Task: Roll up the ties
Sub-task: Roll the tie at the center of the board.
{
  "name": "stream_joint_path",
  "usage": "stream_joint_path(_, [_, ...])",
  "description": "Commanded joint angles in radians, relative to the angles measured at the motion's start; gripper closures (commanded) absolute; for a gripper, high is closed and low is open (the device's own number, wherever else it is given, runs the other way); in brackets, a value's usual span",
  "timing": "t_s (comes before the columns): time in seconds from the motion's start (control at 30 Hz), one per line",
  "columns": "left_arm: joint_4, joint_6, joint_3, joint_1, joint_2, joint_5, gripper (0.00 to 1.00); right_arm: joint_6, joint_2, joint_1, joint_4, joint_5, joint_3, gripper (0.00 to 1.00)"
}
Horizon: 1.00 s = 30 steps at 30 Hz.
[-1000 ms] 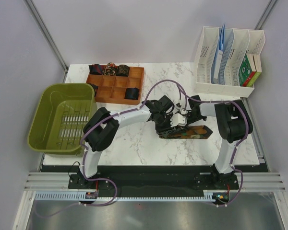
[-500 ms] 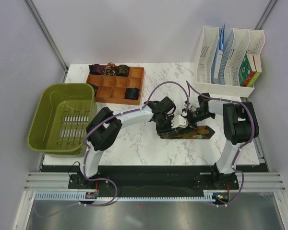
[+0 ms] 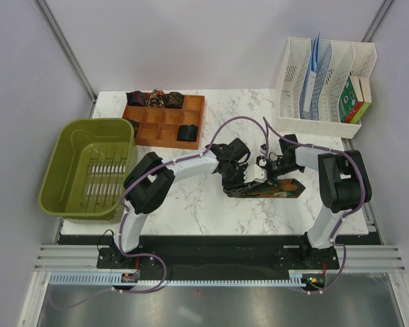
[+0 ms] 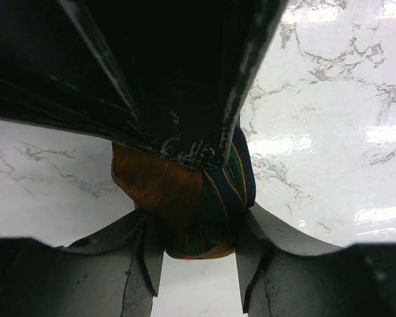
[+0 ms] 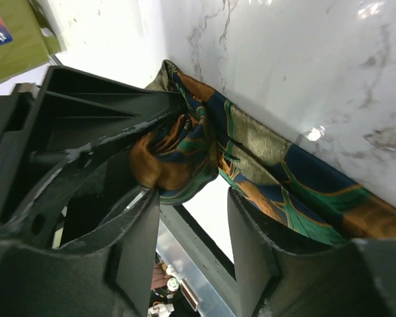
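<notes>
A patterned tie [image 3: 281, 189] in orange, green and navy lies flat on the marble table, its left end wound into a small roll [image 4: 185, 198]. My left gripper [image 3: 239, 182] is partly open around that roll, which sits loosely between its fingers [image 4: 197, 246]. My right gripper [image 3: 264, 174] faces it from the right and is open. In the right wrist view the roll [image 5: 175, 157] is just past the open right gripper [image 5: 193, 212], by its left finger, and the flat strip [image 5: 287, 188] runs off to the right.
A wooden compartment tray [image 3: 165, 120] at the back left holds several rolled ties [image 3: 187, 133]. A green plastic basket [image 3: 75, 146] stands at the left edge. A white file rack [image 3: 324, 85] stands at the back right.
My right arm has swung out to the right and its gripper has drawn back slightly from the roll. My left gripper has stayed on the roll.
</notes>
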State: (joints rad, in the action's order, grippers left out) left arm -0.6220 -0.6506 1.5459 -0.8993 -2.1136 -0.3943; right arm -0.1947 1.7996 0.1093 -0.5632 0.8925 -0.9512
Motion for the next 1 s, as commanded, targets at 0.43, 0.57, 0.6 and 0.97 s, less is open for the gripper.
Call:
stream_joint_path(0.43, [-0.047,0.011,-0.040,0.010,-0.019,0.038,0.36,0.044,0.098,-0.023,0.028,-0.182,0.012,1.00])
stream_joint_path(0.57, [0.036,0.039,-0.085,0.028,0.082,-0.005,0.31,0.047,0.130,-0.028,0.023,-0.228,0.005,1.00])
stream_joint_path(0.6, [0.101,0.049,-0.107,0.031,0.139,-0.011,0.28,0.049,0.136,-0.028,0.023,-0.233,0.003,1.00])
stream_joint_path(0.97, [0.311,0.315,-0.256,0.160,0.467,-0.057,0.00,0.041,0.158,-0.007,0.042,-0.265,-0.012,1.00])
